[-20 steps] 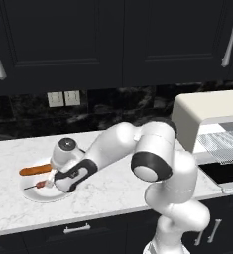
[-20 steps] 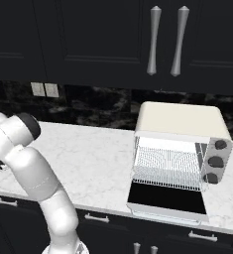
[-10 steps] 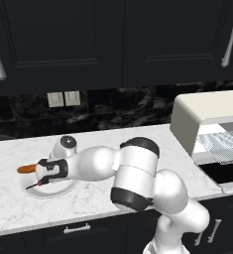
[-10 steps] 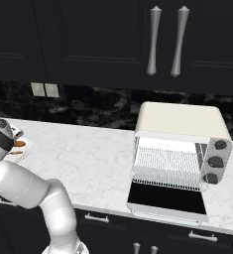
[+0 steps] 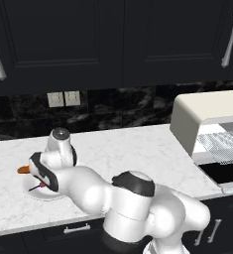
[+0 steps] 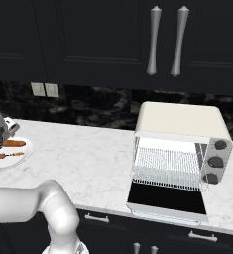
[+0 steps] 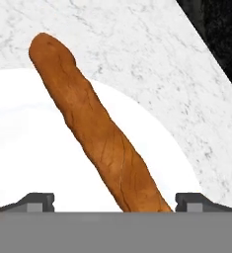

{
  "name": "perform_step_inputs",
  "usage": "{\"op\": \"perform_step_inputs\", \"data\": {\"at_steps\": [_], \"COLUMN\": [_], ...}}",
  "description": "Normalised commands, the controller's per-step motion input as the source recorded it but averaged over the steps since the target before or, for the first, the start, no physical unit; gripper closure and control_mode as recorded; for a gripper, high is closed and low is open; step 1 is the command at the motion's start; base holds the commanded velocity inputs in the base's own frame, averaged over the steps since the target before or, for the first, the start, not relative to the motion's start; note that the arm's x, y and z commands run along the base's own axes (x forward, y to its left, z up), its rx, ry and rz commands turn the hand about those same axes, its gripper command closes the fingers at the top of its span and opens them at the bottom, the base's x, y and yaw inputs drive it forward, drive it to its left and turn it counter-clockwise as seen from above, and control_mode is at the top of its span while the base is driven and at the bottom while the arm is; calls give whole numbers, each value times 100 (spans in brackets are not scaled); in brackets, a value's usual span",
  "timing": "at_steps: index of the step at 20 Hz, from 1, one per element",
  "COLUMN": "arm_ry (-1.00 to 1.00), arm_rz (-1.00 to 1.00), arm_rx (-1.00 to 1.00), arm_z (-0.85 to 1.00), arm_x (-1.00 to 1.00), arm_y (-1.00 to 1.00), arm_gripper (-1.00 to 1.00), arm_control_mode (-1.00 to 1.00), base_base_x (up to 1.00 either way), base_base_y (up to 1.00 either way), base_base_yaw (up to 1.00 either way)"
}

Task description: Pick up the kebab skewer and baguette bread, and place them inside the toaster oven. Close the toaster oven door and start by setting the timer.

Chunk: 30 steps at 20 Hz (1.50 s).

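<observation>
The arm reaches low and far to the left over the white marble worktop [image 6: 88, 163], its hand bent down over a white plate [image 7: 33, 148] near the left end. The fingers [image 7: 41, 200] stand wide apart, one tip at each lower corner of the hand view, and they grip nothing. Between them runs the baguette bread [image 7: 95, 133]: its near end lies in the gap between the two tips, closer to the right one, and the loaf slants away to the upper left across the plate, its far rounded end reaching past the rim over the marble. I cannot tell whether the tips touch the loaf or the plate.

From the right base view the plate [image 6: 19, 156] carries both foods side by side: the kebab skewer [image 6: 6, 156] on the near side, with dark meat chunks along a thin stick, and the baguette bread [image 6: 14, 143] just beyond it. From the left base view, an orange end of the loaf [image 5: 23, 169] pokes out to the left of the hand, and a thin reddish piece of the skewer [image 5: 38, 186] shows on the plate below it.

Well apart, at the right end of the worktop, stands the toaster oven [image 6: 182, 119], cream-white, with its wire rack showing. The toaster oven door [image 6: 167, 198] hangs open, folded down toward the near edge. Behind all this runs a dark stone backsplash with two pale wall sockets [image 5: 64, 98] and black cabinets [image 6: 88, 39] above.
</observation>
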Motion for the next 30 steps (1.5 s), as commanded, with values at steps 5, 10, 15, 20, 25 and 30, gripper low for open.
{"op": "perform_step_inputs", "data": {"at_steps": [5, 10, 15, 20, 25, 30], "arm_ry": [2, 15, 16, 8, 7, 6], "arm_rz": [0, 0, 0, 0, 0, 0], "arm_rx": [-16, -10, -3, -1, 0, 0], "arm_z": [7, 0, -14, -31, -29, -26], "arm_x": [6, 30, 13, 5, 1, 0], "arm_y": [23, 20, 4, 10, 8, 1], "arm_gripper": [-100, -100, -100, -100, -100, -100], "arm_control_mode": [-100, -100, -100, -100, -100, -100], "base_base_x": [0, 0, 0, 0, 0, 0], "base_base_y": [0, 0, 0, 0, 0, 0], "base_base_yaw": [0, 0, 0, 0, 0, 0]}}
